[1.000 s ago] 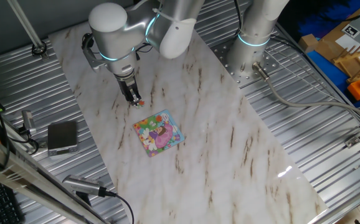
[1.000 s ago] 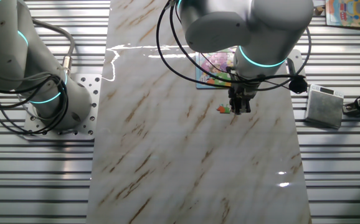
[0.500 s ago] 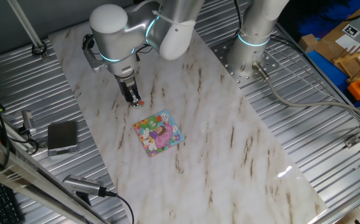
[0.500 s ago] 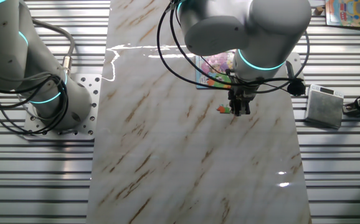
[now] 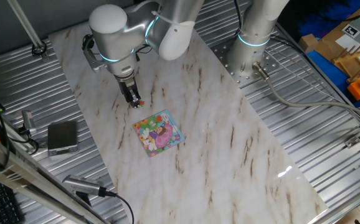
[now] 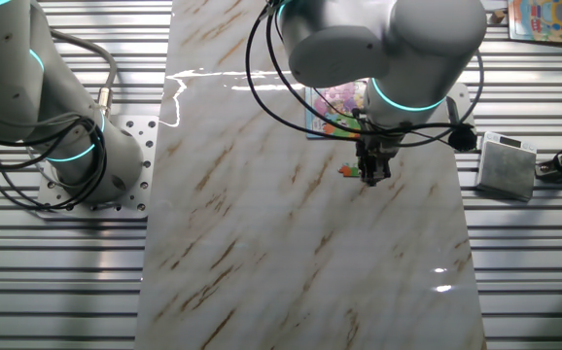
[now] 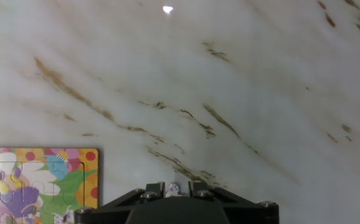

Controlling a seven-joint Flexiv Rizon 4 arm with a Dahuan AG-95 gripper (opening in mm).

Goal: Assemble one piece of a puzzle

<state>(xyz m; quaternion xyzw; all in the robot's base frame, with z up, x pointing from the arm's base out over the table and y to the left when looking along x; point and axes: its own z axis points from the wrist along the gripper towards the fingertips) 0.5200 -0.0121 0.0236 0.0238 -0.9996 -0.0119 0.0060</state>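
The gripper (image 5: 134,99) points straight down at the marble tabletop (image 5: 230,137), its dark fingers (image 6: 371,167) drawn close together around the piece (image 6: 348,171), a tiny green and orange-red scrap that shows at the fingertips and juts out to one side in the other fixed view. In one fixed view the piece (image 5: 139,102) appears as a small orange speck at the very tip of the gripper, at or just above the marble; whether it touches the surface cannot be told. In the hand view the gripper (image 7: 179,186) fills the bottom edge of the picture, its two fingertips nearly together with a small pale object between them, too little of it visible to identify with certainty.

The puzzle (image 5: 158,132) lies flat on the marble near the gripper, a colourful square with a light blue border, set at an angle to the tabletop's edges and closer to its long left edge in one fixed view. In the other fixed view the puzzle (image 6: 332,109) is partly hidden behind the arm (image 6: 388,44). The hand view catches one corner of the puzzle (image 7: 40,183) at the lower left, with flowers in yellow, pink and purple.

A small grey box (image 5: 62,136) sits on the ribbed metal bench (image 5: 329,143) beside the tabletop's long edge.
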